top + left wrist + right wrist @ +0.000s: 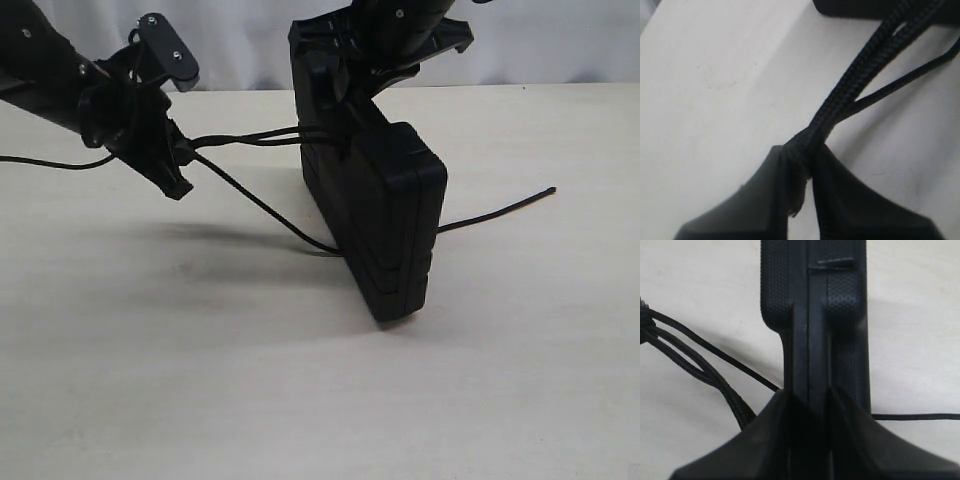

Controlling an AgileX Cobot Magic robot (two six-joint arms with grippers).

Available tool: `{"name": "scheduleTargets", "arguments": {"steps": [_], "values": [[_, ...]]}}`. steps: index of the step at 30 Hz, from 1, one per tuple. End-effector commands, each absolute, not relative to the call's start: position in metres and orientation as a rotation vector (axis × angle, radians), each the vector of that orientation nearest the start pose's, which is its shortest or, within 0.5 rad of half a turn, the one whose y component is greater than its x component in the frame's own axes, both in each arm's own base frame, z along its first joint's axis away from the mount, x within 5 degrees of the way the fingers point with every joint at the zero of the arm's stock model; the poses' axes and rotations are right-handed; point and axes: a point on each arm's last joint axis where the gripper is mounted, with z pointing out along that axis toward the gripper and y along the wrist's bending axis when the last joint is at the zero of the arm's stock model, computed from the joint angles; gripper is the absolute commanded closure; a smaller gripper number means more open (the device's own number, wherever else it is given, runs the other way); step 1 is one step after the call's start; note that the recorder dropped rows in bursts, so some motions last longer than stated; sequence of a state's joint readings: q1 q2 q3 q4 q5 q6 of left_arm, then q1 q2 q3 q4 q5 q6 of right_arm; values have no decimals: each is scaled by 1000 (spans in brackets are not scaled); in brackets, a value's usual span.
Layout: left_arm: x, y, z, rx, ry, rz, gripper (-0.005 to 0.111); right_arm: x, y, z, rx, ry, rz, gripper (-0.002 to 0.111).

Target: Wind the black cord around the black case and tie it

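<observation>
The black case (385, 215) stands on edge near the table's middle, its upper end pinched by my right gripper (335, 85), which is shut on it. The right wrist view shows the case (812, 315) running straight out from between the jaws. The black cord (250, 138) stretches as taut strands from the case's upper part leftward to my left gripper (180, 150), which is shut on it. In the left wrist view the braided cord (860, 80) is bunched between the fingertips (832, 170). One strand slopes down to the table under the case, and the cord's end (500, 211) trails out to the right.
Pale tabletop (200, 380) lies in front of the case and to the left. A thin black cable (45, 163) runs off the left edge behind my left arm. A white curtain (250, 40) closes the back.
</observation>
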State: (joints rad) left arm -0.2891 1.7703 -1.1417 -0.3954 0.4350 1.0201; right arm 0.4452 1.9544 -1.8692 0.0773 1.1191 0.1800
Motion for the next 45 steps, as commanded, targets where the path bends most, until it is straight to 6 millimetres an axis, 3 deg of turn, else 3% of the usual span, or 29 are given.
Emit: {"name": "scheduleTargets", "arguments": {"steps": [1, 5, 10, 25, 30, 37, 45], "values": [[355, -128, 223, 1104, 2121, -9, 107, 384, 189, 303, -367, 2764, 244, 104], [356, -131, 226, 986, 2136, -42, 107, 384, 189, 303, -367, 2763, 241, 104], [356, -131, 226, 969, 2144, -52, 107, 384, 189, 303, -366, 2764, 246, 104], [322, -206, 229, 1325, 1904, -50, 107, 384, 190, 303, -366, 2764, 250, 104], [315, -196, 219, 1667, 1845, 140, 107, 384, 190, 303, -366, 2764, 250, 104], [308, -210, 221, 1667, 1808, 102, 107, 385, 189, 303, -378, 2759, 243, 104], [304, -208, 253, 1553, 1725, 105, 107, 386, 190, 304, -374, 2739, 251, 104]]}}
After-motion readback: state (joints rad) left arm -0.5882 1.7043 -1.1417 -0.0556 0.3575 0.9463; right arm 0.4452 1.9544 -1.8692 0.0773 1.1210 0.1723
